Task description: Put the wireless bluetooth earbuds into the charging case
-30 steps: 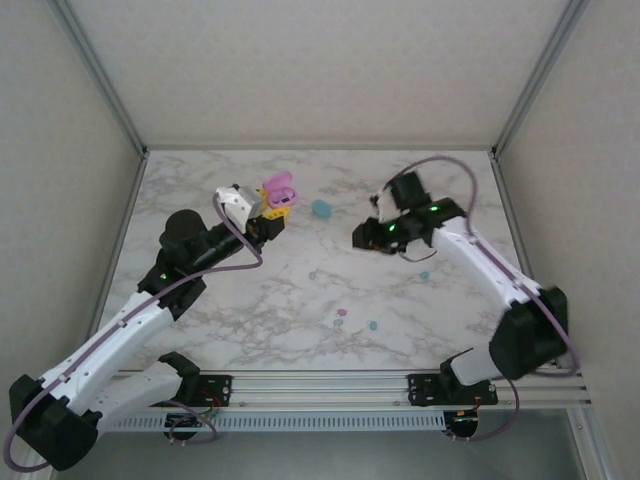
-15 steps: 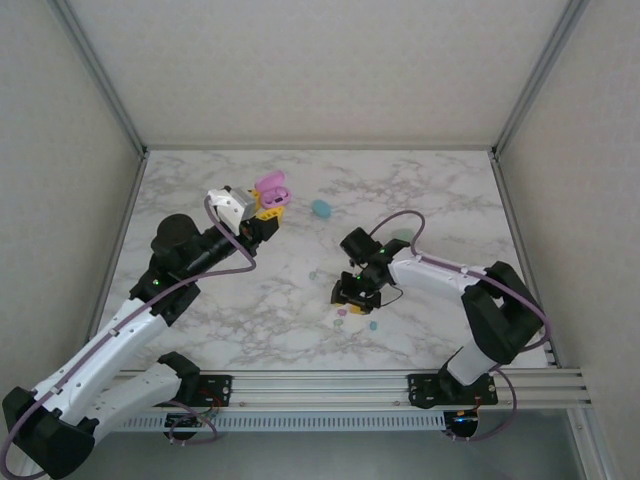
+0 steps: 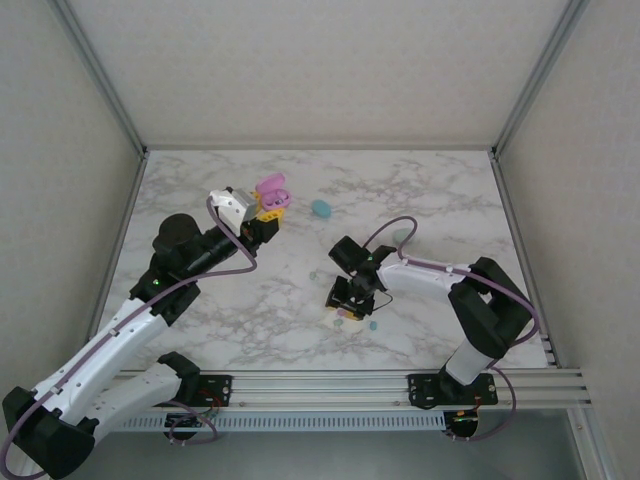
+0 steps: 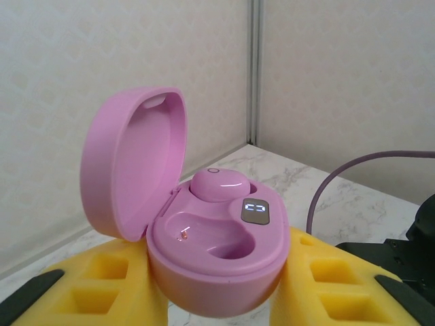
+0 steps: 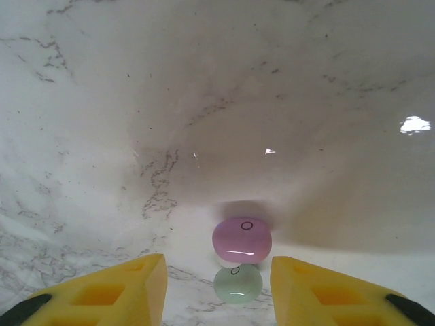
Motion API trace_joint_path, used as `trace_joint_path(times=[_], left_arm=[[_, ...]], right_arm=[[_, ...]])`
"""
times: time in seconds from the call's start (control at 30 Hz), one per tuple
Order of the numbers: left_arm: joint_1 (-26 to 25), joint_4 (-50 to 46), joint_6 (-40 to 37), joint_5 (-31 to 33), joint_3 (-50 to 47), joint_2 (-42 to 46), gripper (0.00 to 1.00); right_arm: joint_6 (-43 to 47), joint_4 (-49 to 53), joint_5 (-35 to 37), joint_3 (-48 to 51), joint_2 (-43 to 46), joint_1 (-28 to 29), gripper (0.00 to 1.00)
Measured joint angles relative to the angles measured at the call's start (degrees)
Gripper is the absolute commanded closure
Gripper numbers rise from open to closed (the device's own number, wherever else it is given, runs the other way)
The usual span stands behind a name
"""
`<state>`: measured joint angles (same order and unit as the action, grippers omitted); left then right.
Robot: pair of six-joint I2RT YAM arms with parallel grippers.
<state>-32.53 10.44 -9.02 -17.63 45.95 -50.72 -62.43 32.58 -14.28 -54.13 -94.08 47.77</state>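
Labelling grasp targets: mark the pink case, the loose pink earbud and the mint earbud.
pink case point(image 4: 217, 261): left wrist view, front of its base.
loose pink earbud point(image 5: 242, 239): right wrist view, middle of its top.
mint earbud point(image 5: 238, 283): right wrist view, middle of its top.

The left arm point(image 3: 130, 320) is stretching diagonally away from its base, with the left end effector point(image 3: 270, 206) lifted above the table point(image 3: 450, 190) and clamping the pink charging case point(image 4: 217, 238) between its yellow fingers point(image 4: 102, 285). The right arm point(image 3: 430, 272) is folding sharply at the elbow and is pointing the right end effector point(image 3: 345, 303) down at the table just beneath it. Its yellow fingers point(image 5: 126, 288) are standing apart, gripping nothing.
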Motion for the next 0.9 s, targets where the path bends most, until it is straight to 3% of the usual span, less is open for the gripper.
trace_joint_path(times=[0.33,0.63,0.9], left_arm=[[0.0,0.0,0.0,0.0,0.0,-0.1,0.71],[0.0,0.0,0.0,0.0,0.0,-0.5,0.71],[0.0,0.0,0.0,0.0,0.0,-1.4,0.71]], right_arm=[[-0.2,0.2,1.2,-0.1,-1.7,0.2,0.58],[0.9,1.3,1.7,-2.3,-3.6,0.2,0.69],[3.9,3.4,2.8,-5.9,-6.6,0.3,0.71]])
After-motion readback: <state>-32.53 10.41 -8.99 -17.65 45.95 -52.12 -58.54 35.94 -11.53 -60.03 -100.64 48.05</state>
